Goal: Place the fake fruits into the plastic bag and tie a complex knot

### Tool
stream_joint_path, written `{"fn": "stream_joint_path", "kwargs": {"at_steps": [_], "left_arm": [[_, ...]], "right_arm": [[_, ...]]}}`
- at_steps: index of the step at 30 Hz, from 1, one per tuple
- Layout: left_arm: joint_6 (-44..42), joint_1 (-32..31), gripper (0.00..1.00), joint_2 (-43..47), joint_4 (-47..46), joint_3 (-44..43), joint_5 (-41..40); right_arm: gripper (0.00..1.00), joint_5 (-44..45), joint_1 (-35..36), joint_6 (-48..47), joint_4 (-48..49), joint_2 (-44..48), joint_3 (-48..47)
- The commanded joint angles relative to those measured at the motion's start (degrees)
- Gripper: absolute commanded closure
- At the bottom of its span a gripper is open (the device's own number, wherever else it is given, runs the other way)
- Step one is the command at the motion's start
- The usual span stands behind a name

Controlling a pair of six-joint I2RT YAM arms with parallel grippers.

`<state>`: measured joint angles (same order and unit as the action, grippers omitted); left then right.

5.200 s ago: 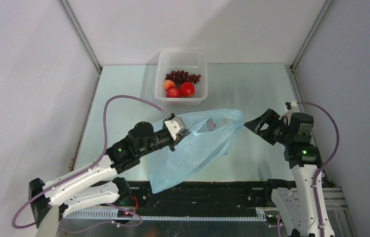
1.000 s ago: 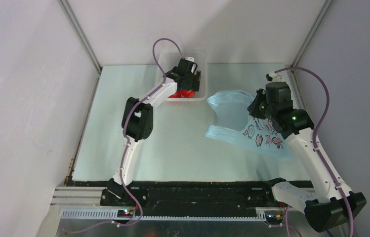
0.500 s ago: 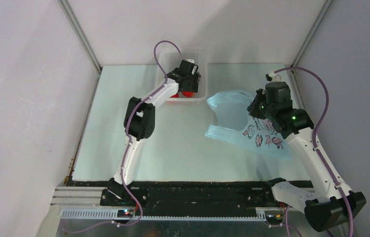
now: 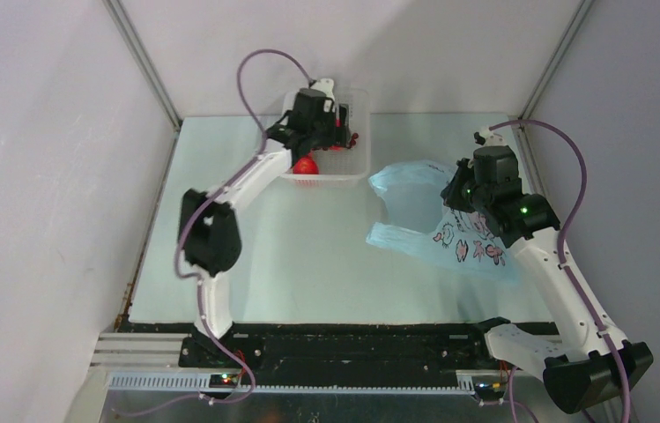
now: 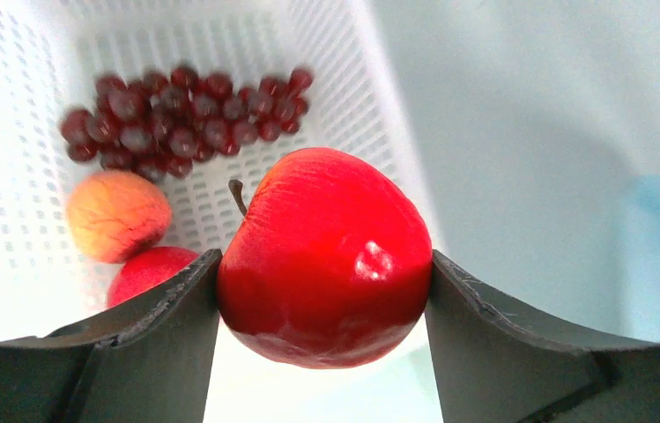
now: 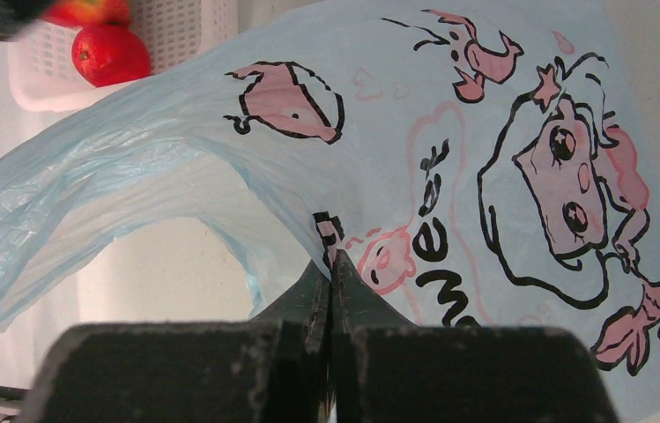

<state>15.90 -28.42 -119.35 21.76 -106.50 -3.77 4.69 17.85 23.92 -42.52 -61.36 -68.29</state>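
While the left tool (image 5: 323, 264) clamps a red fruit (image 5: 335, 220) over the basket (image 5: 370, 106) at the desk's (image 4: 308, 247) far edge, the right tool (image 6: 332, 273) pinches the plastic bag (image 6: 449, 132).

My left wrist view blurs the grapes (image 5: 181, 115) at eleven o'clock. A finger (image 5: 141, 344) half hides the low red fruit (image 5: 148, 271).

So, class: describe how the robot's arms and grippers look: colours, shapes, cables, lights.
Both the left arm and right arm have white tubular links joined by bulky black joints, each with a looping purple cable. A small green light glows on the right one. The left gripper and right gripper have matte dark-grey fingers.
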Motion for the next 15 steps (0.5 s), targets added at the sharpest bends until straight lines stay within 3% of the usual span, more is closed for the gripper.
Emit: {"fn": "stream_joint_path", "kwargs": {"at_steps": [1, 10, 15], "left_arm": [[-3.22, -0.4, 0.53, 16.82, -8.86, 5.52, 3.22], [-5.15, -3.44, 0.53, 40.92, -7.83, 22.66, 7.85], [-8.53, -10.29, 0.52, 48.29, 2.12, 21.79, 5.38]], "right_arm": [[1.0, 0.51, 0.26, -0.15, 1.47, 0.47, -0.38], [1.0, -0.43, 0.19, -0.01, 2.0, 0.46, -0.4], [1.0, -1.34, 0.51, 0.07, 2.52, 0.57, -0.38]]}}
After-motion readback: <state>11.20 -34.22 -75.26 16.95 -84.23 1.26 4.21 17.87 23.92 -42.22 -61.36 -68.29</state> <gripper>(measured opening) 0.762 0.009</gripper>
